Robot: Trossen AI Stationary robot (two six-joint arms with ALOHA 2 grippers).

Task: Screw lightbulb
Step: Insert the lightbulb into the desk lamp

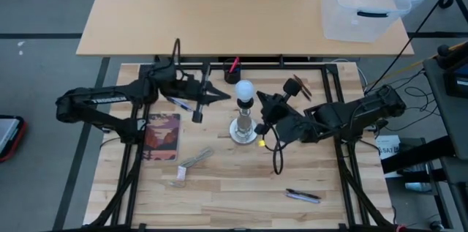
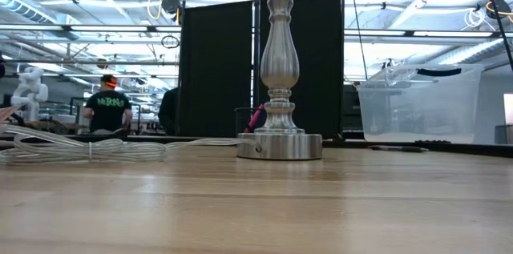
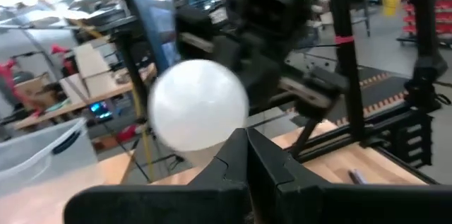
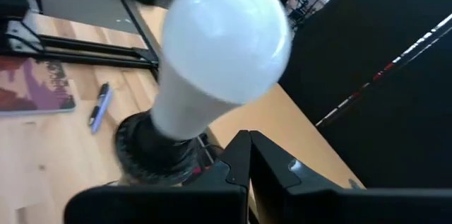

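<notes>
Item: frosted white lightbulb (image 1: 244,90), smooth round globe tapering to its neck, seated in the black socket atop the turned, brushed-metal lamp stand (image 2: 280,86) with a disc foot on the pale wood-plank table (image 1: 234,188). My left gripper (image 1: 224,96) sits just beside the globe, my right gripper (image 1: 262,101) just opposite; both pairs of fingers are pressed together, holding nothing. White lettering "TROSSEN" runs along my left arm (image 1: 102,100).

Dark arms (image 1: 102,104); white lettering; black cables.
</notes>
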